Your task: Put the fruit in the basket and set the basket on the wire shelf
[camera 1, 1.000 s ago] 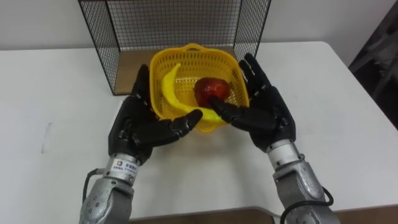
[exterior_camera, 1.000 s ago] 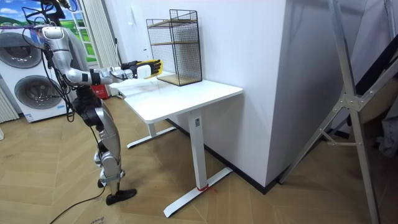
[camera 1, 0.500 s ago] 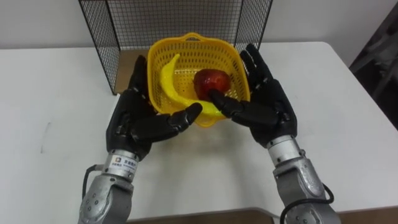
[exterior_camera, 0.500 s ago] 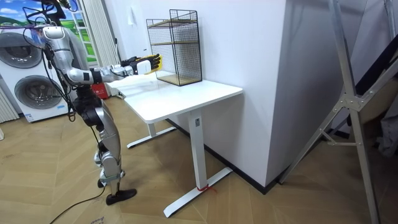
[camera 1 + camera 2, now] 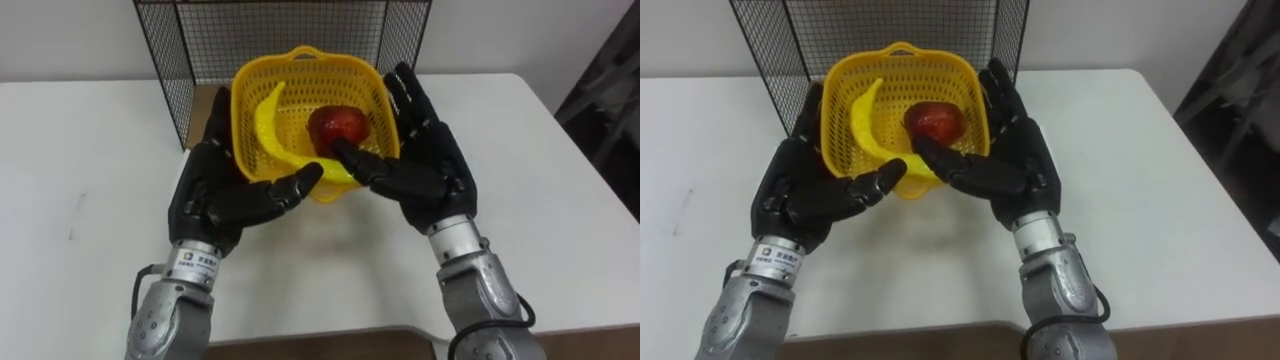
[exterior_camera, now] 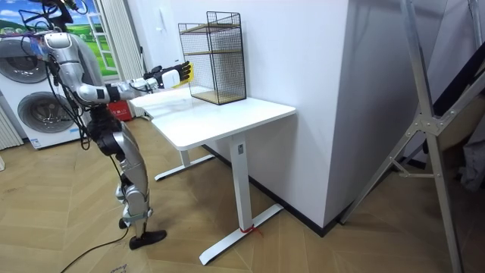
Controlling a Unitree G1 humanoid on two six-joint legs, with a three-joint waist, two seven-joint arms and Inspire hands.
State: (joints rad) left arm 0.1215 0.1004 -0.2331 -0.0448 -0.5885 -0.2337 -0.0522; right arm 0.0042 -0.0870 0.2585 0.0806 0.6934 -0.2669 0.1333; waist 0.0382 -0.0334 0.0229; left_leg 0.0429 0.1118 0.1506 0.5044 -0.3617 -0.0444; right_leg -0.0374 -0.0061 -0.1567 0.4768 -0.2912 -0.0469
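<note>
Fingers: the left hand's (image 5: 215, 195) fingers (image 5: 222, 120) are straight and close together, laid flat along the left wall of the yellow basket (image 5: 300, 58). The right hand's (image 5: 430, 165) fingers (image 5: 405, 95) are straight and slightly fanned, flat against the right wall. No finger curls over the rim.

Thumbs: both reach inward across the basket's near side. The left thumb (image 5: 290, 187) lies low on the near wall. The right thumb (image 5: 355, 165) lies higher, with its tip past the near rim, over the red fruit's lower edge.

Load: I read the basket as clamped between the 2 palms. It holds 2 pieces of fruit. The banana (image 5: 262, 125) curves along the left inner wall down to the near wall. The red fruit sits right of centre, touching the banana's lower end.

Surroundings: the wire shelf (image 5: 290, 25) stands directly beyond the basket on the white table (image 5: 100, 140). The basket's far rim overlaps the shelf's open lower bay. I cannot tell whether the rim is inside it.

Room view: the basket (image 6: 186, 72) is held clear above the table (image 6: 227, 117), at the shelf's (image 6: 216, 57) front. The robot stands at the table's end on the room view's left, with both arms stretched forward and washing machines (image 6: 38, 106) behind it.
</note>
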